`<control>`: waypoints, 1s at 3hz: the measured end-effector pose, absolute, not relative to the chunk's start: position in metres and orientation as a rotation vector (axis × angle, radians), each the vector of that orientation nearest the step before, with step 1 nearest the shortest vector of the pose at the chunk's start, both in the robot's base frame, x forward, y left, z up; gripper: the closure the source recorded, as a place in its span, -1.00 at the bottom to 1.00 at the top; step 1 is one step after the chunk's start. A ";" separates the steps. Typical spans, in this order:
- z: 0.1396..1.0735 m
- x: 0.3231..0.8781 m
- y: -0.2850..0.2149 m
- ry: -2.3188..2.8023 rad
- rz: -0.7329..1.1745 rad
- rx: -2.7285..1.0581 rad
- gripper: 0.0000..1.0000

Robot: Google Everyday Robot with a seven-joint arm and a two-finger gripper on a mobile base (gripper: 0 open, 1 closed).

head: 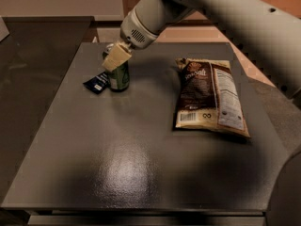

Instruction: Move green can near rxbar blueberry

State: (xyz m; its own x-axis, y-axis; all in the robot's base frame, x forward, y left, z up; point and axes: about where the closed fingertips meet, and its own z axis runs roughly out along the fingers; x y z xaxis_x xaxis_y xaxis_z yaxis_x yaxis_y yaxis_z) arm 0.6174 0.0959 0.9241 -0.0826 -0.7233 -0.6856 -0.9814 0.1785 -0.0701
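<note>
One end effector — at green can

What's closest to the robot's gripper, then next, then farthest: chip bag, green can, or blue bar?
1. Green can, right at the gripper, back left.
2. Blue bar, just left of the can.
3. Chip bag, away on the right.
</note>
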 end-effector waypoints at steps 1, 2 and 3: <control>0.918 0.619 0.095 1.858 0.549 -1.610 -0.74; 0.918 0.618 0.097 1.858 0.552 -1.613 -1.00; 0.917 0.618 0.097 1.858 0.552 -1.614 -1.00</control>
